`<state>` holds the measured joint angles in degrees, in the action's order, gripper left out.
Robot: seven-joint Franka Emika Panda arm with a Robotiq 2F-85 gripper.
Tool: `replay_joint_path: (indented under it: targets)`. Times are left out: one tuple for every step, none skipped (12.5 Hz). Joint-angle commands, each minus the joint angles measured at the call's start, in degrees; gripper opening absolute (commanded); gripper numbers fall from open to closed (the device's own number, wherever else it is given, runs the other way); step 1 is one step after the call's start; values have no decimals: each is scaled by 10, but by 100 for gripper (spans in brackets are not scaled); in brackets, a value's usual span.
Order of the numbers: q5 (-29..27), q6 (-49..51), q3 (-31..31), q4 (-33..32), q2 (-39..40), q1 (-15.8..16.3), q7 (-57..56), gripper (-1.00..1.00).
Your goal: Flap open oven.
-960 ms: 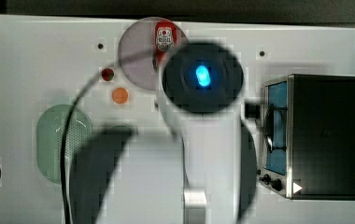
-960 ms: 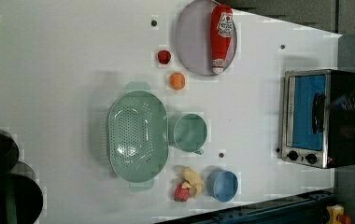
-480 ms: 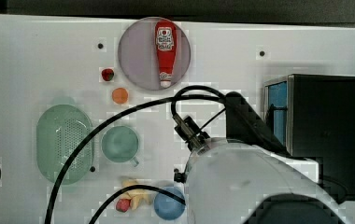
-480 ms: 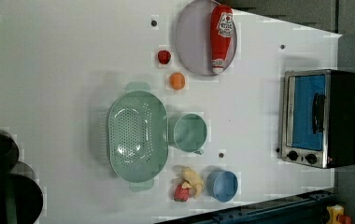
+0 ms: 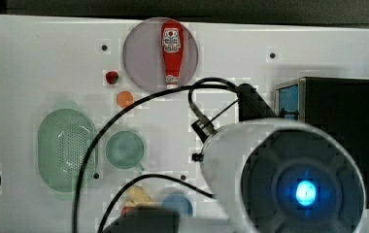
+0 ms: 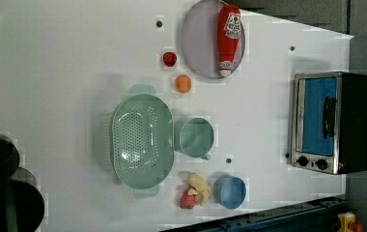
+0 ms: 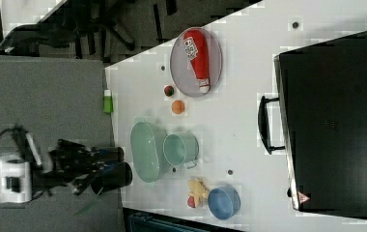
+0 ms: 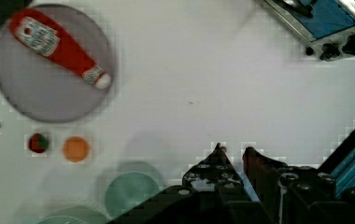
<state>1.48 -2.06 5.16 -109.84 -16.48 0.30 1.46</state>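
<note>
Gripper (image 8: 234, 154) fingers are standing close together with a narrow gap between the tips, holding nothing, and hanging above bare white table (image 8: 203, 79) well apart from the oven (image 6: 333, 123). That oven is sitting at the left view's right edge of the table, its blue-tinted door (image 6: 317, 116) lying shut against the silver frame, the black bar handle (image 6: 328, 117) crossing the glass and two black knobs (image 6: 312, 163) sitting beside the door. In the top view the white arm (image 5: 279, 179) is covering part of the oven's front. Away from the oven, a grey plate (image 6: 202, 41) is carrying a red ketchup bottle (image 6: 229, 36) lying on its side. Near the plate a small red fruit (image 6: 169, 59) and an orange ball (image 6: 183, 83) are resting on the table. A green colander (image 6: 140, 140) is sitting just beside a green cup (image 6: 196, 137), and a blue bowl (image 6: 230, 192) is sitting beside a yellow and red toy (image 6: 195, 191).
</note>
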Motion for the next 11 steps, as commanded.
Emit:
replay_joint_path:
  targets:
    - [1, -5, 27, -8, -14, -12, -79, -65]
    - [1, -6, 41, -10, -13, -13, -123, -65]
    - [1, -6, 58, -12, -12, -15, -171, -65]
    - [1, -7, 75, -14, -7, -17, -224, -65]
    - [1, -9, 94, -18, -1, -18, -283, -65]
    - [1, -16, 112, -21, 6, -18, -342, -65]
    - [2, -27, 129, -25, 14, -19, -398, -65]
    - [3, -42, 145, -29, 23, -19, -449, -65]
    - [6, -61, 159, -35, 34, -20, -497, -65]
    - [15, -86, 172, -43, 46, -20, -543, -65]
    - [24, -115, 182, -53, 59, -21, -588, -65]
